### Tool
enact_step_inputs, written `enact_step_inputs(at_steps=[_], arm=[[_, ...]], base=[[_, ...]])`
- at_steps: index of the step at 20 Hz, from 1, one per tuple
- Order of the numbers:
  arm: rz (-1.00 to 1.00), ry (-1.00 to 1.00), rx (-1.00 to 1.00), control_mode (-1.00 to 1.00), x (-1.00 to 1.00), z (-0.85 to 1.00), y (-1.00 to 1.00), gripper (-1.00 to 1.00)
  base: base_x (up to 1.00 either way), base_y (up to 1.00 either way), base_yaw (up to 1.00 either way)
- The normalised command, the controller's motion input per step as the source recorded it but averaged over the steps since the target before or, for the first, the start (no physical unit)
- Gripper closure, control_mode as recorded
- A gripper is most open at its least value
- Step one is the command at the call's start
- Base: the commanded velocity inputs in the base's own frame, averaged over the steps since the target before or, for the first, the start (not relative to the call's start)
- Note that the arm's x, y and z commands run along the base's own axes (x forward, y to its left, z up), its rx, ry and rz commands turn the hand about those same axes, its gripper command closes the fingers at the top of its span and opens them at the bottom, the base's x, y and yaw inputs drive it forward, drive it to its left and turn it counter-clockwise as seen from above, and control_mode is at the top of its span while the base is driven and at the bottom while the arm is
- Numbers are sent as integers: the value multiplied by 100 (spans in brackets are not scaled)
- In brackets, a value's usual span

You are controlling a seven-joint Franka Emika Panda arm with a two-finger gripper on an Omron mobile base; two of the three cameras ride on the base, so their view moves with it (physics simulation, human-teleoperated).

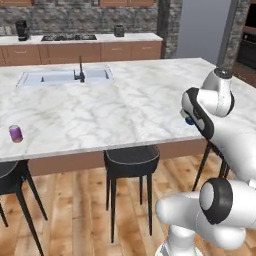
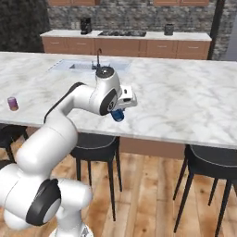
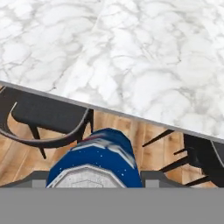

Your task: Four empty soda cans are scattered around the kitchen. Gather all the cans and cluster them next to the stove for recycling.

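1. Grip: the jaws are clamped on the blue can (image 3: 94, 164), held at the near edge of the desk (image 2: 185, 97). The gripper (image 2: 117, 112) hangs over that edge, with the can's blue body (image 2: 118, 115) showing below the hand.
2. Check seating: in the hand view the can's silver top sits low between the fingers. The contact itself is hidden, so judge the hold as secure only if the can does not tilt during motion.
3. Destination: the stove (image 2: 121, 33) lies on the far counter (image 1: 145, 38), well apart from the arm, beyond the desk and sink (image 1: 65, 76).
4. Carry: keep the can upright and clear of the desk edge and the stool (image 2: 95, 141) beneath. Move the base smoothly; a jolt likely shifts a light, empty can.
5. Place: set it beside the stove, not on the burners, leaving room for others.
6. Remaining: the purple can (image 1: 16, 133) stands near the desk's left edge.
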Motion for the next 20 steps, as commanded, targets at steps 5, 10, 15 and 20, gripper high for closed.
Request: enact_step_inputs(at_steps=[5, 10, 15, 20], arm=[[0, 0, 0, 100, 0, 0, 0, 100], [0, 0, 0, 100, 0, 0, 0, 100], [0, 0, 0, 100, 0, 0, 0, 100], [0, 0, 0, 100, 0, 0, 0, 100]], base=[[35, -100, 0], [41, -100, 0], [39, -100, 0], [41, -100, 0]])
